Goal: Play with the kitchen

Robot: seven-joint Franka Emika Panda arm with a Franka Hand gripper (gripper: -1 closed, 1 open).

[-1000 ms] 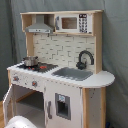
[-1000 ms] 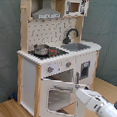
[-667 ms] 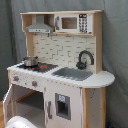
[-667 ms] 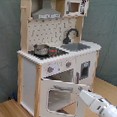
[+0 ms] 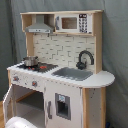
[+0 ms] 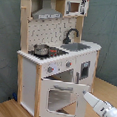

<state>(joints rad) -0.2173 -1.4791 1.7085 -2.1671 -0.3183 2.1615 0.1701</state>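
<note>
one tall white and light-wood toy kitchen [image 5: 65, 65] [image 6: 57, 54] stands on the wooden floor [image 6: 5, 108] in front of you, its windowed oven door [image 6: 61, 97] swung open. your white arm's gripper [image 6: 85, 96] sits at that door's outer edge; whether it is clenched you cannot tell. a small metal pot [image 5: 30, 60] rests on the stovetop.

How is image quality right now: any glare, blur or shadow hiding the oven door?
First exterior view: soft throughout, even lighting, no glare; the oven door is swung open at the frame's lower left, partly cut off, with a pale blurred shape beneath. Second exterior view: equally soft; the door is clearly lit, its window free of reflections, the oven cavity behind it shadowed; the white arm looks blurred.
</note>
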